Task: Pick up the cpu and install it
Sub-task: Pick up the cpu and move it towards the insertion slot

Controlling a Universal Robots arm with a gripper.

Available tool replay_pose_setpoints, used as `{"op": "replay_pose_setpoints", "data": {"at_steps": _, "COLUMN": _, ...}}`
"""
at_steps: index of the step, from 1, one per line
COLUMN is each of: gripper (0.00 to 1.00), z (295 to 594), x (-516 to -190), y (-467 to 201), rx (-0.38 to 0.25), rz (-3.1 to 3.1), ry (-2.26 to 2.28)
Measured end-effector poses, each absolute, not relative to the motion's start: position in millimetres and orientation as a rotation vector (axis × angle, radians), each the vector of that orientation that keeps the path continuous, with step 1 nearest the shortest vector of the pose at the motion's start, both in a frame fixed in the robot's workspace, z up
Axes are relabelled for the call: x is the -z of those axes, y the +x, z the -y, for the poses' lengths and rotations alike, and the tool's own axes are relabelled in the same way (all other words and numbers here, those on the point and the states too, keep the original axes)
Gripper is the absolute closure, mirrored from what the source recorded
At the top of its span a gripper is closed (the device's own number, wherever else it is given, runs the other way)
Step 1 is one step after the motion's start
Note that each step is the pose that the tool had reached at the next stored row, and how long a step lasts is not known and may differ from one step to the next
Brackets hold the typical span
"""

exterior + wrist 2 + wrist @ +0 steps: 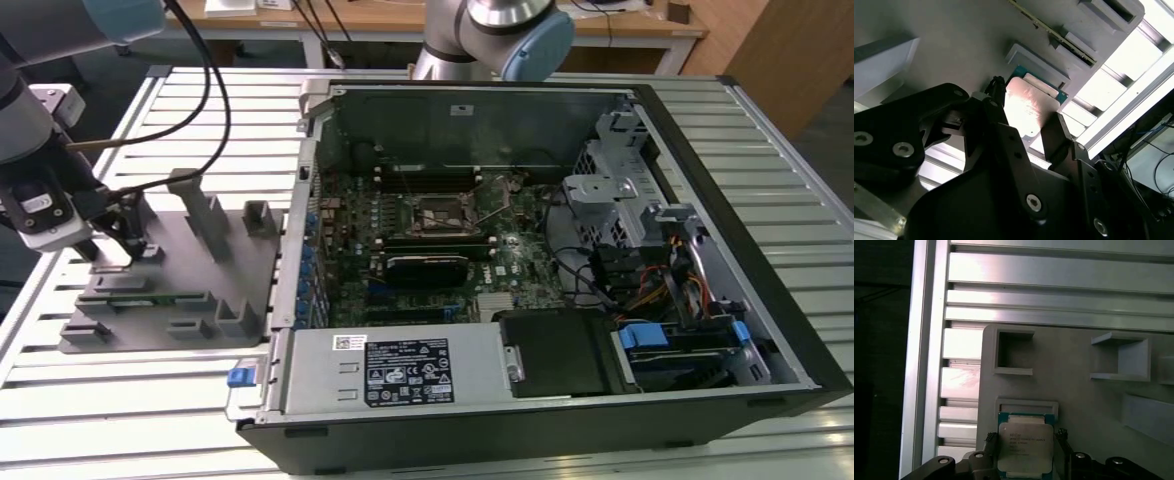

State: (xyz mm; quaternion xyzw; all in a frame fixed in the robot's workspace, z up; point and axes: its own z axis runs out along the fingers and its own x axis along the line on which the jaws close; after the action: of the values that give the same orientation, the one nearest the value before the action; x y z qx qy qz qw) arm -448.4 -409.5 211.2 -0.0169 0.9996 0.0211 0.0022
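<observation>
Currently: end effector [1026, 437] partly closed, fingers [991, 440] gripping the cpu [1025, 450]. Cpu is held above its pocket on the grey tray [187, 295], on the slatted desk [134, 385] beside the computer case [534, 440].

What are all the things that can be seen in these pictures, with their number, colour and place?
cpu: one, silver top with a green edge, held in the gripper above a pocket of the tray.
tray: one, grey with upright blocks, on the table at the exterior view's left.
computer case: one, black, open, in the middle of the table.
motherboard: one, green, inside the case.
socket: one, black frame, in the middle of the motherboard.
power supply: one, silver-grey box, at the near end of the case.
table: one, slatted silver metal, under everything.
arm: two, grey with pale blue caps, one behind the case, one over the tray.
gripper: one, black, directly over the cpu.
</observation>
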Motion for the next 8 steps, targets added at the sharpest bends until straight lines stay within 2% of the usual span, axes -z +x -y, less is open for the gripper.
{"op": "replay_pose_setpoints", "data": {"at_steps": 8, "gripper": 0.47, "z": 409.5, "x": -216.2, "y": -448.3, "rx": -0.066, "rz": -3.136, "ry": -0.053}}
